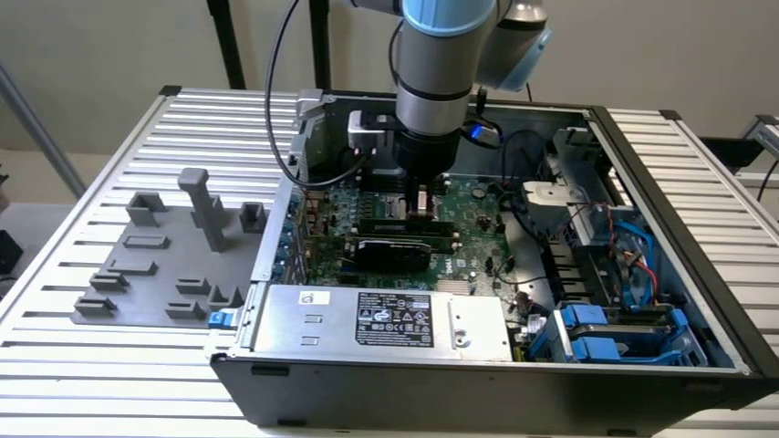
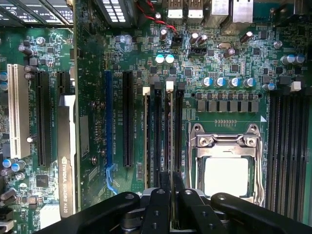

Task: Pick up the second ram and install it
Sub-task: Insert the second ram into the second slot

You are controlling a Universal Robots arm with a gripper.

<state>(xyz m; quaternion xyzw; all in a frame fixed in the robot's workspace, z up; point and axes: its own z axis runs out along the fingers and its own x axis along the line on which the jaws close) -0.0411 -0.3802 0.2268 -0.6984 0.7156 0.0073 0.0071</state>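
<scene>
1. Gripper [image 2: 169, 187] low over the motherboard [image 2: 234, 63], centre of the exterior view; jaws clenched narrowly on the second ram [image 2: 170, 141], held edge-on.
2. Stick sits along a memory slot [image 2: 178, 126] beside the processor socket [image 2: 225, 161], lower middle of the wrist view.
3. Judgement: keep the stick square to the slot, press evenly, watch the white end latch [image 2: 169, 86].
</scene>
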